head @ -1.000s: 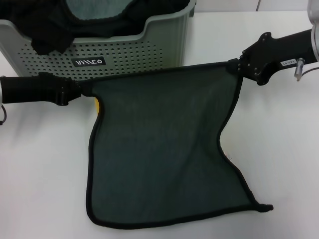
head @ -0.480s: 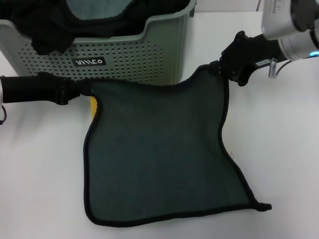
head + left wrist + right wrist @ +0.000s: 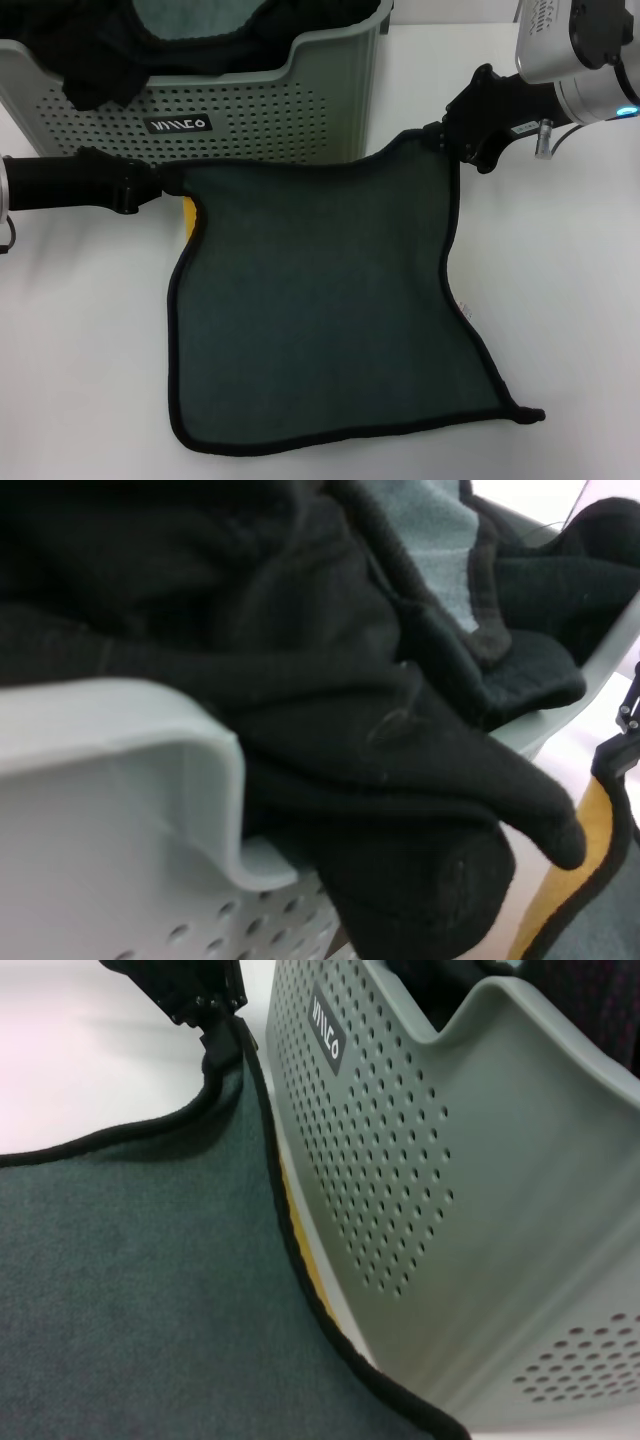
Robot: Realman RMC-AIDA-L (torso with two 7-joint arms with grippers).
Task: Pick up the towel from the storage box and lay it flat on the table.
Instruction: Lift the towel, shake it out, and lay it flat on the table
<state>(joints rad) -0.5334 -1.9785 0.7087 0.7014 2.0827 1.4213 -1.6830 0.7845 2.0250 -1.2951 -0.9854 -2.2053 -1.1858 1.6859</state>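
I am looking down at the surface [image 3: 560, 300], a plain white top that is carrying everything and running well past the work on every side. At its far edge the storage box [image 3: 270, 110] is sitting, perforated wall and dark logo facing me, with an all-black cloth [image 3: 100, 70] spilling over its rim. Little of the room beyond is showing.

The towel [image 3: 320, 310] is already out of the box and lying in front of it, dark grey-green face up, most of its body resting on the surface. Its far edge is running roughly left to right between my two arms, and a sliver of the yellow face [image 3: 188, 215] is peeking out at the left corner.

The left gripper [image 3: 160, 183] is pinching the far left corner, jaws closed on the hem, just in front of the box wall. The right gripper [image 3: 443, 138] is gripping the far right corner in the same way, sitting a little farther back, beside the box's right end. So the far edge is slanting slightly, with slack sagging between the jaws.

I am judging that the coming move turns on that edge: the cloth is hanging toward me from both jaws, so lowering and releasing the two corners should finish it. Neither arm is nearer; each is holding its own corner.

The small white tag [image 3: 463, 306] is showing at the right hem.
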